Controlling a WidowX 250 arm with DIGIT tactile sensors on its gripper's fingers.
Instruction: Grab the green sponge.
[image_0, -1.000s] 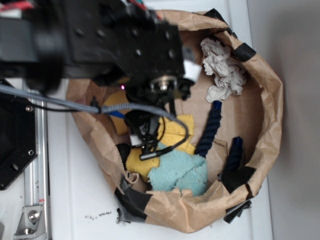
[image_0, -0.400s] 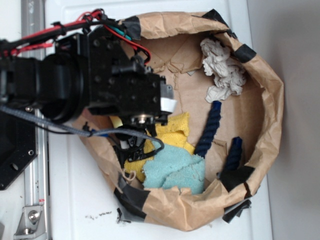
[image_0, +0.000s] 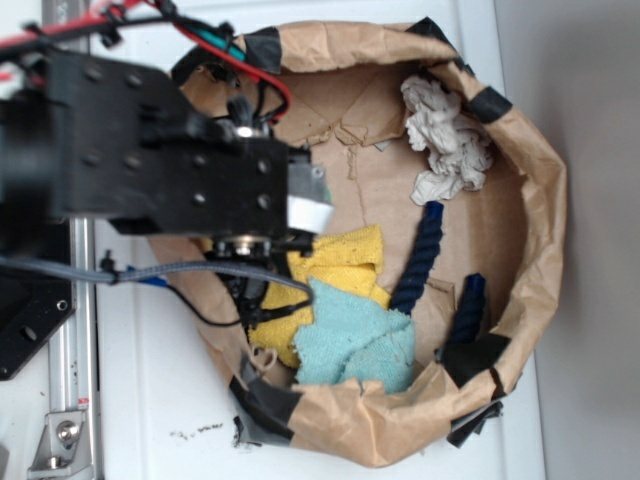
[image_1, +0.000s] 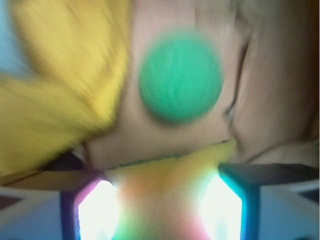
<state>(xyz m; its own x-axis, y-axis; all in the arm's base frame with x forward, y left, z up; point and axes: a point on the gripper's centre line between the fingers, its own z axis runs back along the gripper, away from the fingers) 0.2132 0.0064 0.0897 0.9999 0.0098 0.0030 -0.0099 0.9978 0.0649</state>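
Teal cloth (image_0: 352, 343) on yellow sponge (image_0: 340, 262), beside navy rope (image_0: 418, 258)

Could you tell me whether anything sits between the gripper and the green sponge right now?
A yellow piece with a dark green edge does. In the wrist view the green sponge lies on brown paper ahead of the gripper. The yellow sponge sits off to one side, apart from the green sponge.

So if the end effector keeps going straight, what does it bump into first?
Probably the yellow piece with the dark green edge, which sits between the fingers. The picture is blurry, so depth is uncertain.
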